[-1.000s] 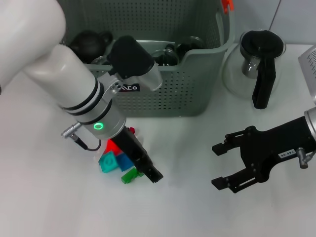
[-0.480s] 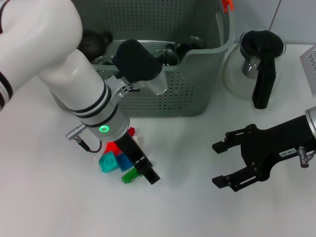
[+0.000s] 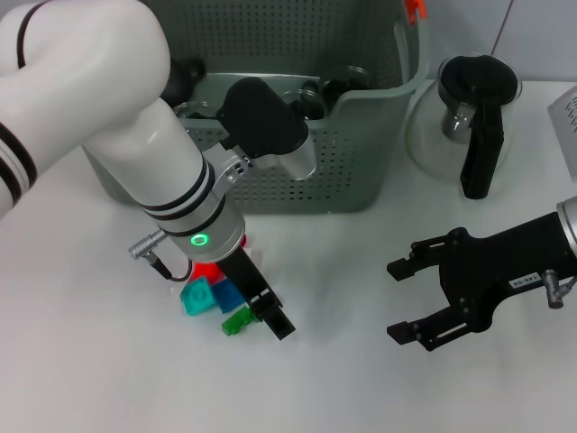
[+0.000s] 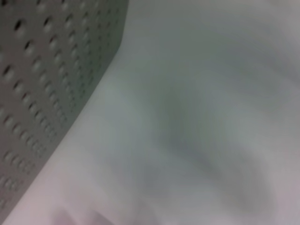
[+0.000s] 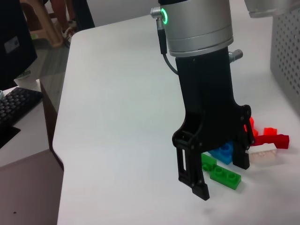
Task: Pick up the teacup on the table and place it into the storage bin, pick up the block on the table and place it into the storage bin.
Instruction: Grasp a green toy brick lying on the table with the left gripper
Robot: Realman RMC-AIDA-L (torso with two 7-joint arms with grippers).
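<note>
Small toy blocks lie in a cluster on the white table in front of the storage bin (image 3: 315,180): teal (image 3: 196,296), red (image 3: 209,269), blue (image 3: 231,296) and green (image 3: 237,320). My left gripper (image 3: 266,316) is down on the cluster. In the right wrist view it (image 5: 221,178) is open, its fingers standing on either side of the green block (image 5: 225,174) and the blue block (image 5: 224,151). My right gripper (image 3: 397,302) is open and empty at the right, well above the table. No teacup shows on the table.
The bin holds dark and glass ware (image 3: 306,95). A glass teapot with a black lid and handle (image 3: 473,117) stands to the right of the bin. Red (image 5: 274,138) and white (image 5: 265,154) blocks lie beside the cluster. The left wrist view shows the bin wall (image 4: 37,70).
My left arm's upper body has swung a little to the right while its gripper stays at the blocks. The right arm has not moved.
</note>
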